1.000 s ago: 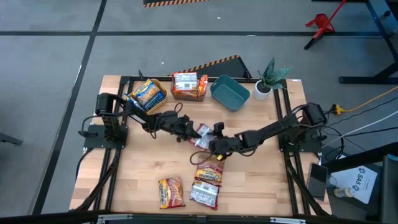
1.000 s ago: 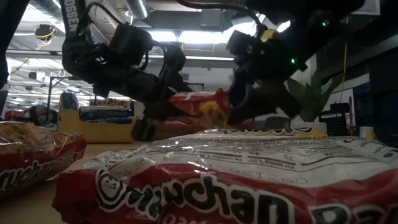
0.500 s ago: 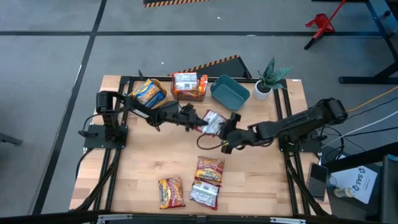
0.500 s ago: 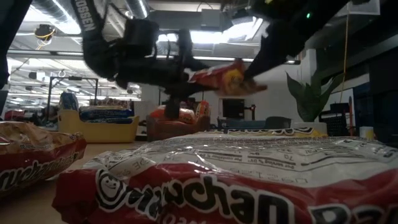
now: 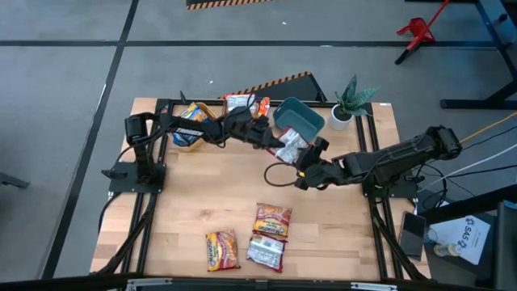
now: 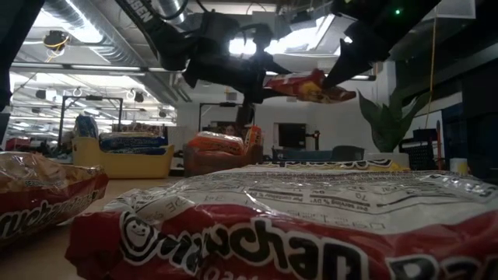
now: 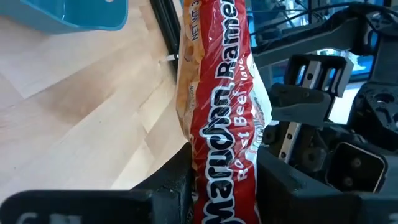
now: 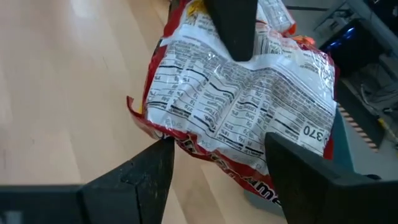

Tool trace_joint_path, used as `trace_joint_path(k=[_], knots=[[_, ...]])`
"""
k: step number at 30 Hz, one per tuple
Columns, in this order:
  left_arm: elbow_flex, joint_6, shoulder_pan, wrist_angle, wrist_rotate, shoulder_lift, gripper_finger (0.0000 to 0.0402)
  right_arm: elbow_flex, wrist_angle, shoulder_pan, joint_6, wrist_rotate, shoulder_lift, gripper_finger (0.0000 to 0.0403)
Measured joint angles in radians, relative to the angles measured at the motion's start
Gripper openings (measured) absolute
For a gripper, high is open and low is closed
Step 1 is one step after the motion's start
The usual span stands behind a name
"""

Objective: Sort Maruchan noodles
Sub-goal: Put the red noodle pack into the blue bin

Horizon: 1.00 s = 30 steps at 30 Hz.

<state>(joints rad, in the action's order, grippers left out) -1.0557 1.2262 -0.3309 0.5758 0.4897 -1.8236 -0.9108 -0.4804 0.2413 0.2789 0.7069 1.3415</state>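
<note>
Maruchan beef ramen packet (image 5: pixel 288 146), red and silver, hung in the air beside the teal bin (image 5: pixel 299 120), pinched by the left gripper (image 5: pixel 271 139). Just beside it, the right gripper (image 5: pixel 311 164) stood open, holding nothing.

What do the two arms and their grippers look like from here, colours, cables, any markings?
Both arms are dark, nearly black, built of slim jointed links on black bases at the table's sides. The left gripper and right gripper each have two blocky matte-black fingers. A thin dark cable loops beside the right arm. White lettering runs along one link in the low view, and a small green light shows up top.
</note>
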Motion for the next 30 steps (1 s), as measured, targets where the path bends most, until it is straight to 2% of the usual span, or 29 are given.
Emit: trace_joint_path(k=[4, 10, 11, 13, 21, 24, 26, 28, 30], knots=[[-0.028, 0.0, -0.019, -0.041, 0.027, 0.0, 0.0109, 0.0, -0.021, 0.002, -0.048, -0.003, 0.0, 0.0232], [-0.032, 0.039, -0.071, -0.026, 0.075, 0.001, 0.011, 0.002, -0.048, 0.046, -0.043, -0.068, 0.003, 0.0232], [-0.036, 0.046, -0.079, -0.001, 0.063, 0.003, 0.011, 0.004, -0.054, 0.056, -0.034, -0.115, 0.005, 0.0232], [-0.043, 0.046, -0.103, 0.031, 0.063, 0.015, 0.011, 0.006, -0.079, 0.08, -0.006, -0.123, 0.006, 0.0232], [-0.096, -0.019, -0.187, 0.02, 0.047, 0.008, 0.011, 0.011, -0.141, 0.159, 0.178, -0.088, 0.005, 0.0232], [-0.155, -0.106, -0.206, -0.086, 0.038, 0.007, 0.011, 0.011, -0.191, 0.18, 0.247, -0.078, 0.005, 0.0232], [-0.23, -0.23, -0.213, -0.216, 0.017, 0.007, 0.0109, 0.011, -0.227, 0.189, 0.298, -0.073, 0.005, 0.0232], [-0.321, -0.377, -0.215, -0.395, -0.041, 0.007, 0.0108, 0.011, -0.252, 0.199, 0.345, -0.065, 0.005, 0.0232], [-0.413, -0.528, -0.208, -0.58, -0.146, 0.007, 0.0108, 0.011, -0.265, 0.206, 0.375, -0.057, 0.005, 0.0232]])
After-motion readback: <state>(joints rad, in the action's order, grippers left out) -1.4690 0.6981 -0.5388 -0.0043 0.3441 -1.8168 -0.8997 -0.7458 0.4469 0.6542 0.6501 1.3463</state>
